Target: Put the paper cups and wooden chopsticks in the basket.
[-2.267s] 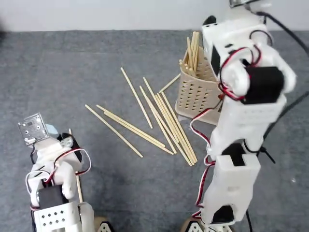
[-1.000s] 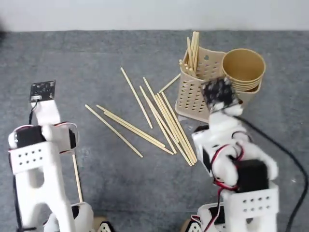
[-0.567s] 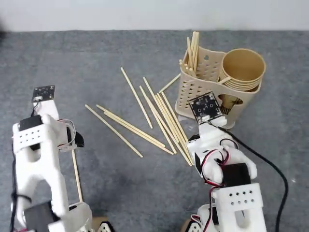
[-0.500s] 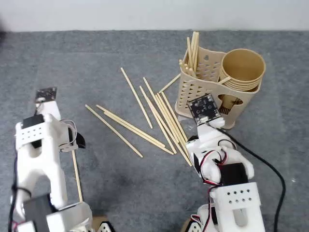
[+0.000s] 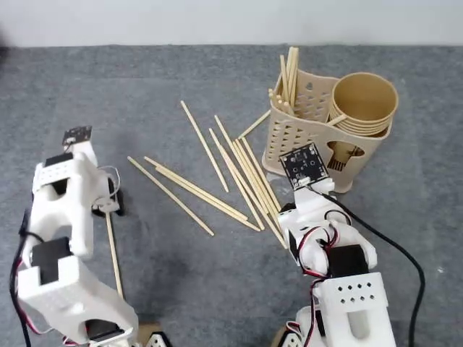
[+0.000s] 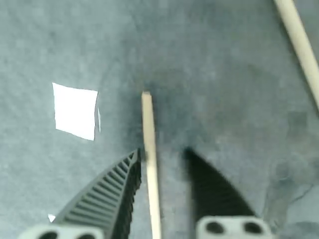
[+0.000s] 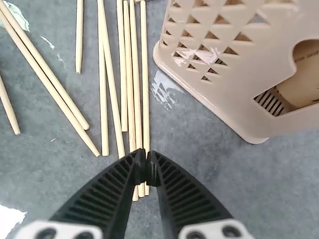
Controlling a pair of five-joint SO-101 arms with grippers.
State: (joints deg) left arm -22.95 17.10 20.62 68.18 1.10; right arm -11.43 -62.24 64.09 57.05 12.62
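Note:
A tan slotted basket (image 5: pixel 296 137) stands at the back right with a stack of paper cups (image 5: pixel 365 101) and several upright chopsticks (image 5: pixel 289 72) in it. Several wooden chopsticks (image 5: pixel 239 181) lie loose on the grey mat beside it. One single chopstick (image 5: pixel 112 249) lies at the left. My left gripper (image 6: pixel 162 153) is open low over that chopstick's (image 6: pixel 148 144) end, which lies between the fingers close to one of them. My right gripper (image 7: pixel 145 155) is shut on nothing, just short of the loose chopsticks (image 7: pixel 124 79) and next to the basket (image 7: pixel 239 64).
A white paper scrap (image 6: pixel 75 110) lies on the mat near the left gripper, and another chopstick (image 6: pixel 299 45) crosses farther off. A black cable (image 5: pixel 412 267) runs along the right arm. Grey mat (image 5: pixel 108 94) stretches open at the back left.
The right arm has come back from over the basket and dropped low beside the loose chopsticks. The left arm has tipped forward and down over the single chopstick.

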